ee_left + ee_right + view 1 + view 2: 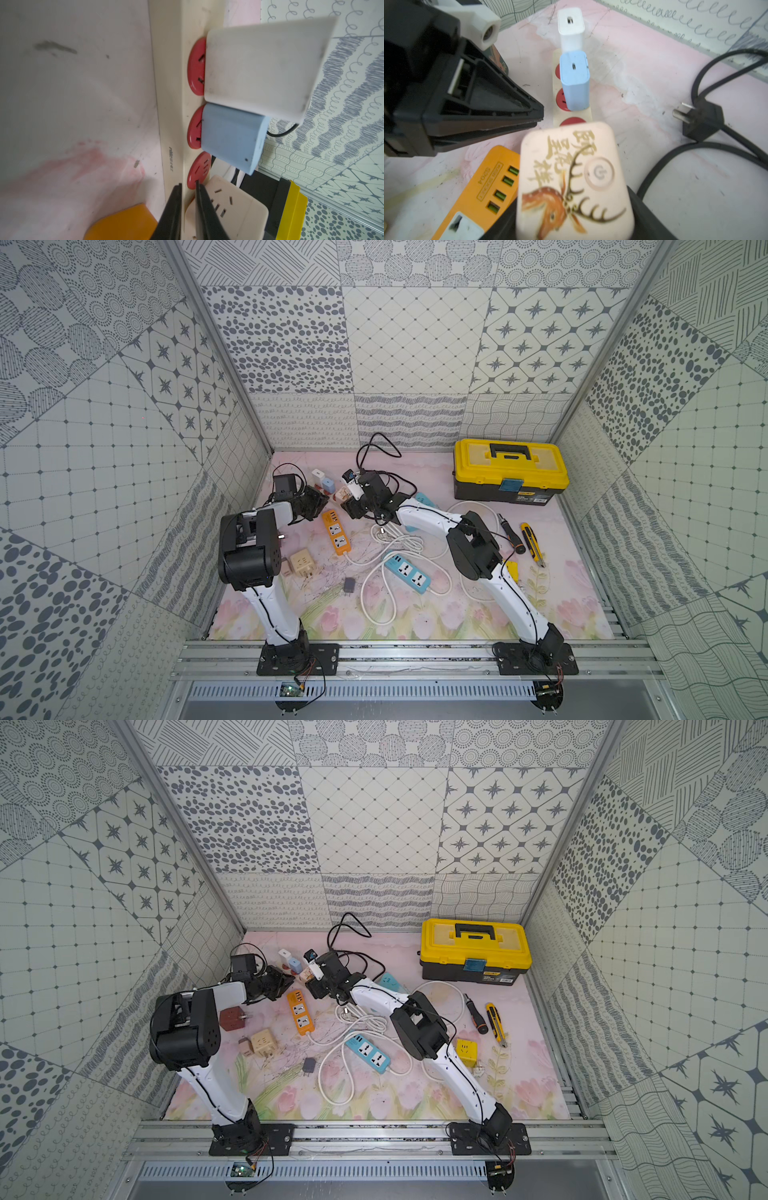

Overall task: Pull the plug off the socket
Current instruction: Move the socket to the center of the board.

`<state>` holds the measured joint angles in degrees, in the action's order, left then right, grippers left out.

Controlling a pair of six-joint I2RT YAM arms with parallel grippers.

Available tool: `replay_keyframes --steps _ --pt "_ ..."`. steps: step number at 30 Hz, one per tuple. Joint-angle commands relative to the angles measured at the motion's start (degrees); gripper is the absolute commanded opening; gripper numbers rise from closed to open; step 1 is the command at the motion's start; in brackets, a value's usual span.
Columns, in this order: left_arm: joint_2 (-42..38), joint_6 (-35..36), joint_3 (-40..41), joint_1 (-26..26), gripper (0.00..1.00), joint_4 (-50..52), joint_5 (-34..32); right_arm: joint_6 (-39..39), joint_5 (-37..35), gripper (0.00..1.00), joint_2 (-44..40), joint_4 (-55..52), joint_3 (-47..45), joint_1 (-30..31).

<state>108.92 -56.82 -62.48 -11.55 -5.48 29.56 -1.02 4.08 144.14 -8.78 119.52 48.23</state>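
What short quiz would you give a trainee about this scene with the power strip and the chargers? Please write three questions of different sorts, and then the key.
1. True or false: the blue charger is plugged into the cream power strip.
2. Which colour are the strip's sockets? A green, B red, C black.
3. How many chargers stand plugged into the strip, not counting the deer-print adapter?

Key
1. True.
2. B.
3. Two: the blue one and the white charger.
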Motion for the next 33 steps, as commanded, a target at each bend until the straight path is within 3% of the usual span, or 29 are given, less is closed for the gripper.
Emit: replay_keyframes --steps 1,5,14,16,20,33 --pt "-1.79 -1.20 2.90 3.36 0.15 -8.15 4.21 -0.12 -0.07 0.65 -7.04 3.75 -7.55 0.36" --pt "-3.02 -1.76 5.38 6.23 0.12 -11.05 2.97 0.56 -1.92 0.58 -12.40 6.91 -16.65 0.26" --pt "-1.13 0.30 4.09 9.89 0.05 -9.62 2.94 -1.85 -4.64 0.62 -16.65 10.80 -26.09 0.24" --pt "-0.60 1.15 3.97 10.64 0.04 -8.62 2.63 -2.15 -4.75 0.73 -15.88 10.50 -24.82 0.22" --pt "0.03 2.58 4.61 10.73 0.02 -8.12 0.56 -1.39 -2.92 0.82 -12.91 7.42 -19.72 0.12" --pt "2.43 8.16 2.79 10.71 0.00 2.04 -3.21 -1.86 0.73 0.80 -7.54 1.97 -11.59 -0.41"
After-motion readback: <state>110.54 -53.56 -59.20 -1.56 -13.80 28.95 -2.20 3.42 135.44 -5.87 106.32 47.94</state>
